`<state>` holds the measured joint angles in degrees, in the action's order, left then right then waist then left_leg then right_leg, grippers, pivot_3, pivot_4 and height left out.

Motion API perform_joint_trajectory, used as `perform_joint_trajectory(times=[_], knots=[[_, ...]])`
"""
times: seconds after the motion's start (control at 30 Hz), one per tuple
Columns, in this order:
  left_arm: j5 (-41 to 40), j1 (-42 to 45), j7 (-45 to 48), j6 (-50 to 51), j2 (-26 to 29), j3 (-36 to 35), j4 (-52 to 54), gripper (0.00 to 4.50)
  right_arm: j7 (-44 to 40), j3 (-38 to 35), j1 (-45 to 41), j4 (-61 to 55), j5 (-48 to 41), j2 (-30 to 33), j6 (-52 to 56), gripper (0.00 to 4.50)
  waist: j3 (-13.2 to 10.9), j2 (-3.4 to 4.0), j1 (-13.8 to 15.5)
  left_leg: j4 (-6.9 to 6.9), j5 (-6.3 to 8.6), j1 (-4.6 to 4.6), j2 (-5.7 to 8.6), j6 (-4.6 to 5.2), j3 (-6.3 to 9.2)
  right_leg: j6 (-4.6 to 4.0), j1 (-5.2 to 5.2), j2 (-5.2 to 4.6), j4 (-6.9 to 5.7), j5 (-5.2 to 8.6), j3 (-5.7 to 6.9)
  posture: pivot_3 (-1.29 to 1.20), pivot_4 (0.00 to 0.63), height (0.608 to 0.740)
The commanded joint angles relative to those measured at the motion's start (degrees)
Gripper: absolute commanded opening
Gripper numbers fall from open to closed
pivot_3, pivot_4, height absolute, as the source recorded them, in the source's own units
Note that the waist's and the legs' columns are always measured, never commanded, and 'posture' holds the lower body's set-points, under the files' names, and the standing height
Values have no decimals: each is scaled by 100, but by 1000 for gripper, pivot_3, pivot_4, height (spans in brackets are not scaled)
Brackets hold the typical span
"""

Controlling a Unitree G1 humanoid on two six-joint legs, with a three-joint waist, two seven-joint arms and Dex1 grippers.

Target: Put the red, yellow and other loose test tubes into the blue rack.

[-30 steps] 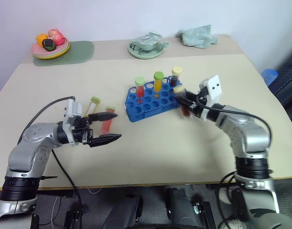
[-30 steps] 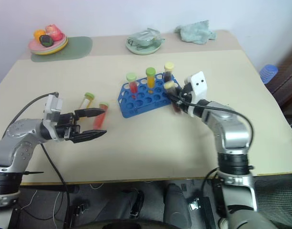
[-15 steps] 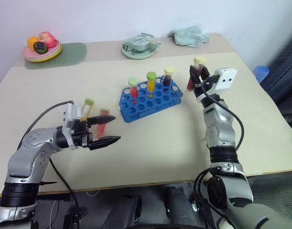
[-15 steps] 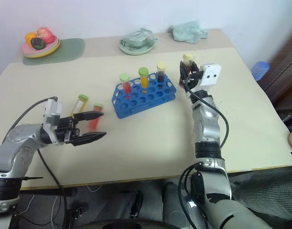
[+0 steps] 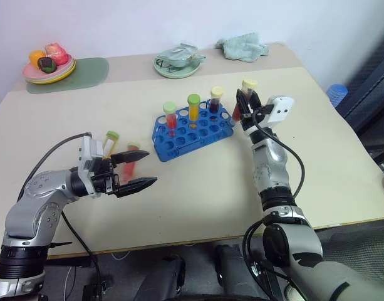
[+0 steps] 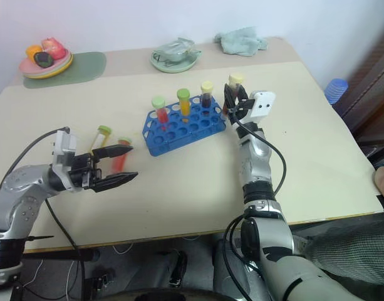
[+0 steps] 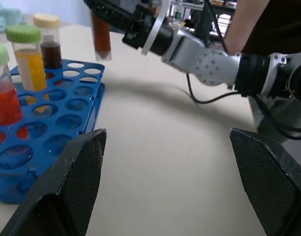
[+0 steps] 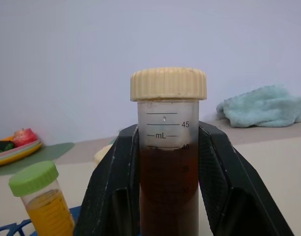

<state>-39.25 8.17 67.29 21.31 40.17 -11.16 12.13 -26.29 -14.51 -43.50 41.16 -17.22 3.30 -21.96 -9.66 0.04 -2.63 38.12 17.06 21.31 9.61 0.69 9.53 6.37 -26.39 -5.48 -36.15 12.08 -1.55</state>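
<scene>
The right gripper (image 5: pixel 245 104) is clamping a brown tube (image 8: pixel 168 162) upright between its fingers (image 8: pixel 223 187), cream cap clear above the tips, just beside the rack's (image 5: pixel 195 130) right end. Three tubes are standing in the rack's far row. The left gripper (image 5: pixel 136 169) is holding its fingers wide apart and empty; two loose tubes (image 5: pixel 119 153) are lying on the table (image 5: pixel 198 188) beside and below its fingers.

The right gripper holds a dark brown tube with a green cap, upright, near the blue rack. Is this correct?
Not quite: the cap is cream, not green, as the right wrist view shows. The right gripper does hold the dark brown tube upright near the blue rack.
</scene>
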Motion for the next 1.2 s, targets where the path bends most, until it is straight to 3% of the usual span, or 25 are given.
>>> perform_joint_trajectory(times=[0.03, 0.63, 1.1, 1.13, 1.2], knots=[[-125, -41, -33, 47, 103, -209, 182, 4117, -114, 35, -242, 205, -51, -89, -352, 1356, 0, 0, 4, 0, 0, 0, -1, 0, 0, 0, 0, 0, 0, 0, 0, 0, 150, 740], [-173, -150, -249, 220, 73, -265, 467, 4117, -72, 166, -612, 1742, 335, -150, -1214, 1356, 3, 2, -22, 0, 1, -8, -17, -14, -4, -12, 3, 17, 0, -7, -2, 0, 150, 740], [-133, -54, -527, 147, -51, -247, 455, 4117, 263, 209, -644, 2291, 706, -101, -1816, 1356, 5, 2, -2, -1, 1, -10, -23, -20, -4, -17, 3, 26, 0, -10, -4, 0, 150, 740], [-146, -41, -577, 155, -80, -269, 440, 4117, 287, 195, -654, 2308, 705, -109, -1874, 2076, 5, 2, -2, 0, 1, -10, -23, -20, -4, -17, 3, 26, 0, -10, -4, 0, 150, 740], [-188, -31, -712, 192, -145, -331, 435, 4117, 376, 210, -651, 2296, 774, -102, -2010, 2875, 5, 2, -3, 0, 1, -9, -23, -20, -4, -17, 3, 26, 1, -11, -4, 0, 150, 740]])
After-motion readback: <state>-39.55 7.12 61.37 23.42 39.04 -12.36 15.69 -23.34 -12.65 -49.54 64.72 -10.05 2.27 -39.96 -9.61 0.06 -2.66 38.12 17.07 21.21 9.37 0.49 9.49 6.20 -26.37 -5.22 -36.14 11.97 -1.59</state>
